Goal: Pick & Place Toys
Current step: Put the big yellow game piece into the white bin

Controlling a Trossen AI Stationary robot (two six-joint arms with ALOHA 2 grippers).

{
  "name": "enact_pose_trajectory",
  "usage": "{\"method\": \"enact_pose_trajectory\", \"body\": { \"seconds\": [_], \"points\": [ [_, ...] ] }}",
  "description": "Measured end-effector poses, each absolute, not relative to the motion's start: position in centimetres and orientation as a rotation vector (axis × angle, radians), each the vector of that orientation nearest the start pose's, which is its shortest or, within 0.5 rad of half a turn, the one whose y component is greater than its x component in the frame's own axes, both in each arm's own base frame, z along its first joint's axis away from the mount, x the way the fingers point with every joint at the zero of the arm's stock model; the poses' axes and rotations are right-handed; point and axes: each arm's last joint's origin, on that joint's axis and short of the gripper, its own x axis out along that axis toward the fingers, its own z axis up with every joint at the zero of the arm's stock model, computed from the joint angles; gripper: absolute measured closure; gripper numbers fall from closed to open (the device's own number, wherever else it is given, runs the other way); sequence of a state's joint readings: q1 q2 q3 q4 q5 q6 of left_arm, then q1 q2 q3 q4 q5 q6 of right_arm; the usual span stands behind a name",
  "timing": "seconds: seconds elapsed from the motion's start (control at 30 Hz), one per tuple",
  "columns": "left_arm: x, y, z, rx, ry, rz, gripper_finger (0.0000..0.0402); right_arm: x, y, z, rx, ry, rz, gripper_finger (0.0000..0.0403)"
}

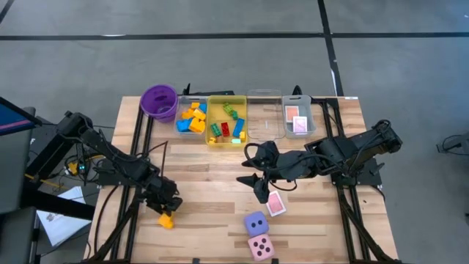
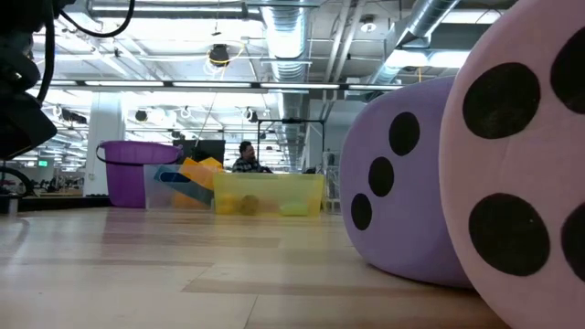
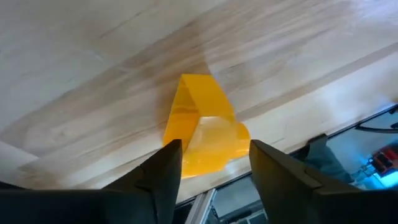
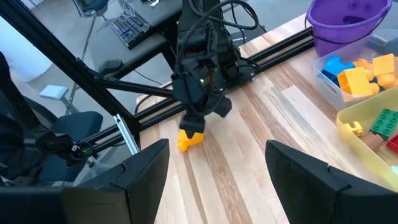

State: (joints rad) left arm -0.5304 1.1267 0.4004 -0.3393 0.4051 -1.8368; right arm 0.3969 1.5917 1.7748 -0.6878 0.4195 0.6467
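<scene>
A yellow brick [image 1: 167,219] sits near the table's near left corner with my left gripper [image 3: 211,158] part open around it. My right gripper [image 1: 256,189] hangs open above the table's middle, with nothing between its fingers [image 4: 149,168]. Just near of it a pink-backed card [image 1: 275,204] lies flat on the wood. A purple die [image 1: 255,224] and a pink die [image 1: 261,247] stand on the table by the near edge; both loom large in the low view. My left gripper is opening around the yellow brick with its two fingers, one on each side of the end nearest the wrist [image 3: 186,152]. The fingers slant down from above. The brick's other end [image 3: 196,84] points away along the wood, and the brick seems to rest on the table.
Along the far edge stand a purple cup [image 1: 159,101], a clear tray [image 1: 192,117] with yellow and blue bricks, a yellow tray [image 1: 226,121] with mixed bricks, an empty clear tray [image 1: 264,116] and a tray [image 1: 298,119] holding cards. The table's edge rail [image 3: 205,205] runs close by the brick.
</scene>
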Motion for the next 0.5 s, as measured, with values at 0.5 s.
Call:
{"method": "enact_pose_trajectory", "body": {
  "seconds": [0.5],
  "points": [
    [14.8,-12.2,15.3,-1.337,1.436,0.032,0.0099,31.4,11.9,42.1,0.411,0.481,-0.185,0.0143]
  ]
}}
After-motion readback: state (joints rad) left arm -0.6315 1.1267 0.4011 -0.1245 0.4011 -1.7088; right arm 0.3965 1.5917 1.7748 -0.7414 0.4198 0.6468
